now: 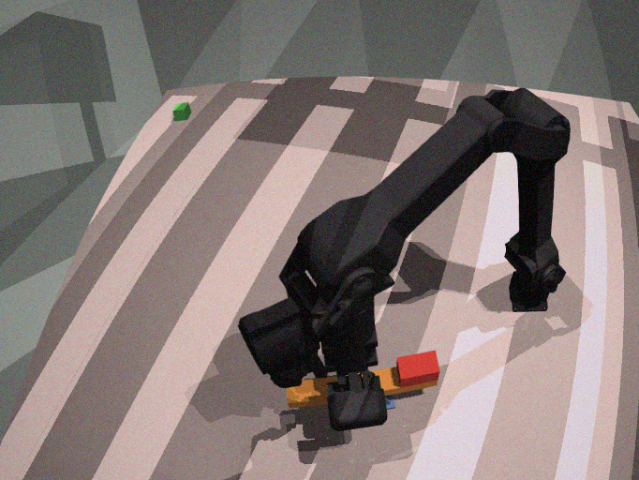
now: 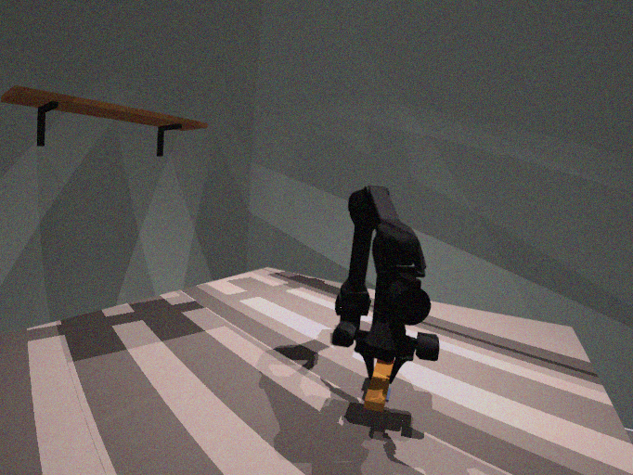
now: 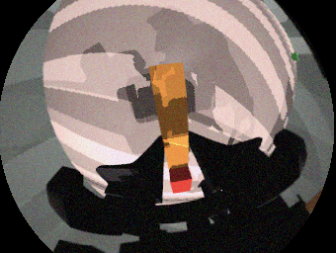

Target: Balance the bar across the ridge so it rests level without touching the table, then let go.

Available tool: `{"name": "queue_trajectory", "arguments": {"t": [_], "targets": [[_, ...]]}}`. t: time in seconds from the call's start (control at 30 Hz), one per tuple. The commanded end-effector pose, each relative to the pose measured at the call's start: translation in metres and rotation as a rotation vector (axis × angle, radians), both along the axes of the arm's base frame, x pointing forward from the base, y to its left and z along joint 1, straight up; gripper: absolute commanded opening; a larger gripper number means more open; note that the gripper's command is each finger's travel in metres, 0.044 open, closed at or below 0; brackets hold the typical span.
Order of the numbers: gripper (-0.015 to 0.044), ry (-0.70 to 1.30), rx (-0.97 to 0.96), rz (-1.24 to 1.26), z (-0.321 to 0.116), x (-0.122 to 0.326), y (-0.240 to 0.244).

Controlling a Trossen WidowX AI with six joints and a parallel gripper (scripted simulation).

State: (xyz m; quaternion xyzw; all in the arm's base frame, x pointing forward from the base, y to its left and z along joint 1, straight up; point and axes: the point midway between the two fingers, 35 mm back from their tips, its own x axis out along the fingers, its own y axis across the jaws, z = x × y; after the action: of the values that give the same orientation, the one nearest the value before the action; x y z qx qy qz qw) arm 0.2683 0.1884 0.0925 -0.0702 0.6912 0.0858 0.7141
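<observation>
Top view: gripper (image 1: 356, 380) (image 2: 381, 365) (image 3: 175, 135) clamps the orange bar (image 1: 309, 393) (image 2: 379, 384) (image 3: 171, 96); red block (image 1: 418, 367) (image 3: 181, 182) sits at one end

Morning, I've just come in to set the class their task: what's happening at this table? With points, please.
A black robot arm has its gripper (image 1: 357, 397) (image 2: 382, 373) (image 3: 175, 135) shut on an orange bar (image 1: 306, 393) (image 2: 377, 386) (image 3: 170, 89). A red block (image 1: 418, 367) (image 3: 181, 183) sits at one end of the bar. A bit of something blue (image 1: 391, 403) (image 2: 388, 395) shows beneath, perhaps the ridge, though whether the bar touches it is hidden. The bar has not been let go. A green cube (image 1: 181, 112) (image 3: 294, 56) lies well away.
</observation>
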Motion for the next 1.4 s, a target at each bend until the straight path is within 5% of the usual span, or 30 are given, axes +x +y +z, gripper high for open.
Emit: {"name": "queue_trajectory", "arguments": {"t": [0.0,0.9,1.1,1.37], "targets": [[0.0,0.0,0.0,0.0,0.0,0.0,0.0],[0.0,0.0,0.0,0.0,0.0,0.0,0.0],[0.0157,0.0,0.0,0.0,0.0,0.0,0.0],[0.0167,0.0,0.0,0.0,0.0,0.0,0.0]]}}
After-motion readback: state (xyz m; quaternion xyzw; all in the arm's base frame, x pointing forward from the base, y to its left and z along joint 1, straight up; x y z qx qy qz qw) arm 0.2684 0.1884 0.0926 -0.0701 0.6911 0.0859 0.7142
